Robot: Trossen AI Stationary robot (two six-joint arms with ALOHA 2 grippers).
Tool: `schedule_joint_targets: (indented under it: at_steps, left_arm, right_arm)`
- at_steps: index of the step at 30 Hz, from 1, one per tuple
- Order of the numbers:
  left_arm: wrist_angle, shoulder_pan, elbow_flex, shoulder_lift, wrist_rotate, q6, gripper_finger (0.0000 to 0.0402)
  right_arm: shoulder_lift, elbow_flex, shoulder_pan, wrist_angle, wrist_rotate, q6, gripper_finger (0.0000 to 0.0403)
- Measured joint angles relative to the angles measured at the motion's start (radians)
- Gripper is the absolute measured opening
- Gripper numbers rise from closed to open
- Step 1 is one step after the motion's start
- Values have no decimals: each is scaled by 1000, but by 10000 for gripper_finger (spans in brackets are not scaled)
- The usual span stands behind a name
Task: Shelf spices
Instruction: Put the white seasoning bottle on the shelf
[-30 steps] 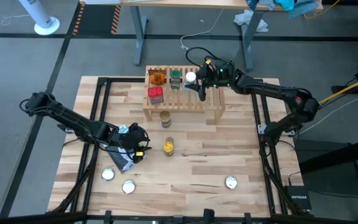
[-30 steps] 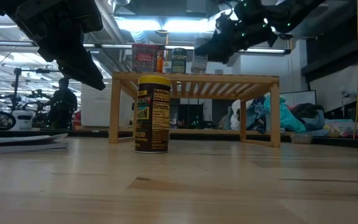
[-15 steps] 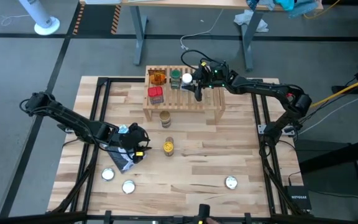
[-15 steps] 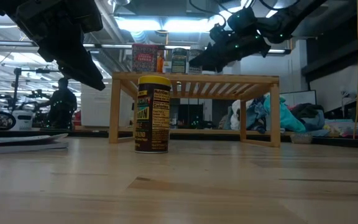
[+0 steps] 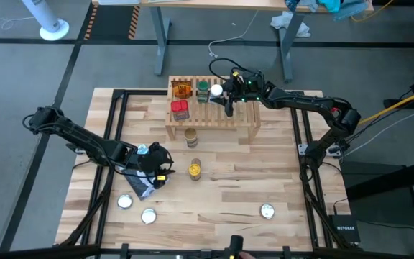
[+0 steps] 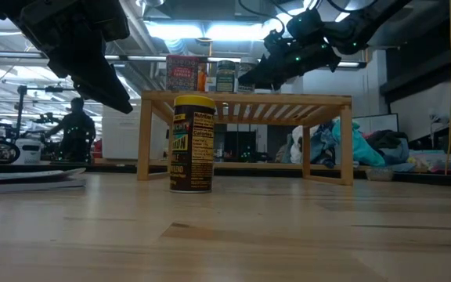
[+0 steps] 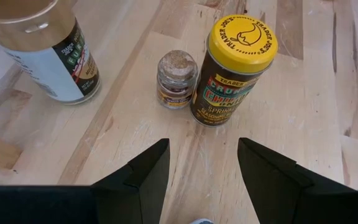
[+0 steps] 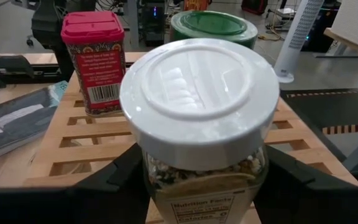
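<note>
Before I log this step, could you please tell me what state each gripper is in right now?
Left gripper: open, holding nothing, above the table near the yellow-lidded jar.
Right gripper: around the white-lidded jar on the shelf.

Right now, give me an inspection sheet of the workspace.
Surface: wooden table, light planks.
Job's things: shelf carries orange packet, red tin, green-lid jar; tan-lid jar and yellow-lid jar stand on the table.
Clutter: three silver discs; blue-and-white pouch.
Grippers: right claw opening around white-lid jar over the shelf; left claw open beside the yellow-lid jar.
Cables: yellow cable off the table's right.
Surroundings: a person in the room behind.
</note>
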Motion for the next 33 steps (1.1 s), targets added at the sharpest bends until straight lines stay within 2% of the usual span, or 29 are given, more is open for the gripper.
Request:
schedule_joint_targets:
  at_steps: [11,23,27,33]
  left_arm:
    - [0,0,0,0,0,0,182]
    - [0,0,0,0,0,0,182]
    - [0,0,0,0,0,0,182]
    - [0,0,0,0,0,0,182]
  right_arm:
    - [0,0,2,15,-9,-1,224]
    - [-1,0,2,19,9,3,336]
    - [-1,0,2,19,9,2,353]
    - [-1,0,-5,48,10,0,358]
